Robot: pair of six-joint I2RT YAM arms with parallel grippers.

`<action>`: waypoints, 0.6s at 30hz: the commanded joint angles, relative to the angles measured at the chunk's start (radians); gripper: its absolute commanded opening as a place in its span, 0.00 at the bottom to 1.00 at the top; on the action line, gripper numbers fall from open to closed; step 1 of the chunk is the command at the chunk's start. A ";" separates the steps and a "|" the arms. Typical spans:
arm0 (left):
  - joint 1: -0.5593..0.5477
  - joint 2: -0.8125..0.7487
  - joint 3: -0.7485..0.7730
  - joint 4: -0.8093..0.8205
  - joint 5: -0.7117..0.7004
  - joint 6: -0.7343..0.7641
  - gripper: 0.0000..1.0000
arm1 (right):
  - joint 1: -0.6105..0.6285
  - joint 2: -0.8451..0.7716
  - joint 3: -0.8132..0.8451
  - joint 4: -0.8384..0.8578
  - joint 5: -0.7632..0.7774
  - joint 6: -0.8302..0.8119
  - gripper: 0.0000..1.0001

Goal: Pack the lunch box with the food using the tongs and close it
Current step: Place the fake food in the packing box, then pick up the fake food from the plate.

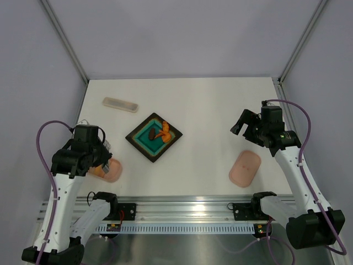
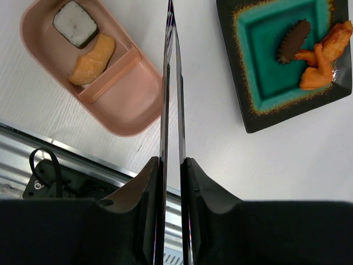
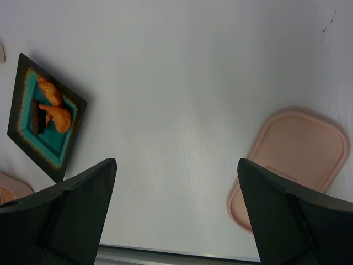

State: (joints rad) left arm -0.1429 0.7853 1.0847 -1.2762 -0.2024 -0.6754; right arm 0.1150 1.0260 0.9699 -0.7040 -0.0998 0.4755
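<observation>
1. Clamped on the tongs (image 2: 171, 83) with the left gripper (image 2: 172, 165): silver arms squeezed nearly together, tips running out of the wrist view.
2. Hovering high at the table's near left, tongs lined up between the lunch box (image 2: 132, 107) and the dark tray (image 2: 253, 118).
3. Over on the right gripper (image 3: 176, 164): spread wide, holding nothing, raised beyond the pink lid (image 3: 298, 160).
4. Underneath, a plain white table (image 1: 209, 105); around it, pale walls (image 1: 165, 33).
5. Already in the box: rice block (image 2: 75, 23) and orange piece (image 2: 92, 58), touching in one compartment.
6. On the tray: brown piece (image 2: 292, 41) beside orange shrimp (image 2: 325, 55).
7. Far left, well apart: translucent case (image 1: 120, 104).

salmon-pink lunch box (image 2: 127, 105), silver tongs (image 2: 165, 110), dark tray (image 2: 237, 66) with teal centre, orange food (image 2: 322, 55)
</observation>
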 commanded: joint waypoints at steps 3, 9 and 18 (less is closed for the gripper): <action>0.003 -0.004 0.029 0.063 0.061 0.033 0.16 | 0.000 0.000 0.004 0.008 -0.009 -0.002 1.00; 0.002 -0.017 -0.052 0.248 0.336 0.071 0.05 | 0.000 0.011 0.006 0.012 -0.015 0.002 1.00; -0.024 -0.017 -0.109 0.434 0.498 0.097 0.00 | 0.000 0.009 0.007 0.006 0.002 -0.002 1.00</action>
State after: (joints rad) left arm -0.1574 0.7761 0.9661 -0.9855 0.1921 -0.6117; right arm 0.1150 1.0363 0.9699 -0.7040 -0.0990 0.4751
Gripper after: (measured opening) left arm 0.241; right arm 0.993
